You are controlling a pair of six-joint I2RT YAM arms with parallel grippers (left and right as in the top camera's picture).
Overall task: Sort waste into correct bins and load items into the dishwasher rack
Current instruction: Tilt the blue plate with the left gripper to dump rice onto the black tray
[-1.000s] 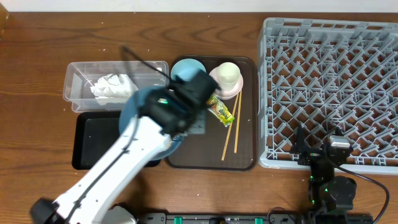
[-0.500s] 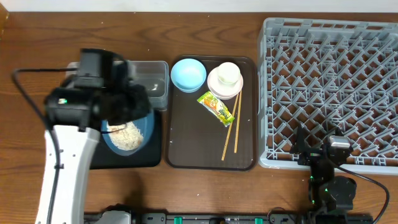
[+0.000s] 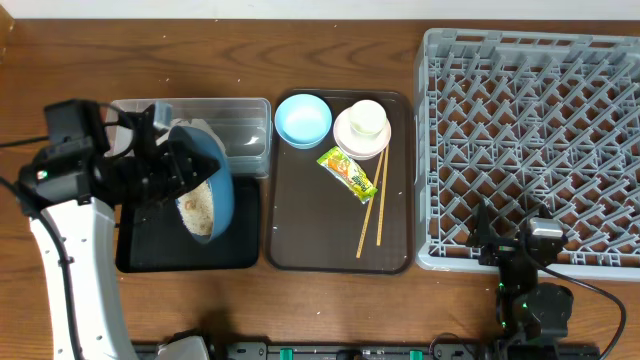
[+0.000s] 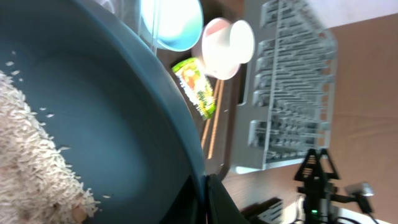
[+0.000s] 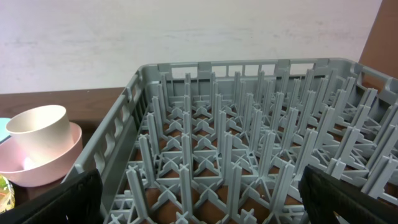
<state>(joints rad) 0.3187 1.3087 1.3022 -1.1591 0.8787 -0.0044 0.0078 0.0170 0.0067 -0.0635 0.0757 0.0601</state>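
Three bowls are counted: one dark blue bowl (image 3: 205, 190) at nine o'clock, and one light blue bowl (image 3: 302, 119) and one pink bowl (image 3: 362, 147) near twelve o'clock. One cream cup (image 3: 367, 118) is counted. Two chopsticks (image 3: 369, 210) and one snack wrapper (image 3: 348, 173) are counted at the centre. At nine o'clock, one clear tub (image 3: 245, 125) and one black tray (image 3: 150, 245) are counted. One brown serving tray (image 3: 310, 220) is counted at the centre, and one grey rack (image 3: 530, 140) at three o'clock.

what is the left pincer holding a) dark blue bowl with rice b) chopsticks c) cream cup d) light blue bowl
a, the left pincer is clamped on the rim of the tilted dark blue bowl, with rice inside it.
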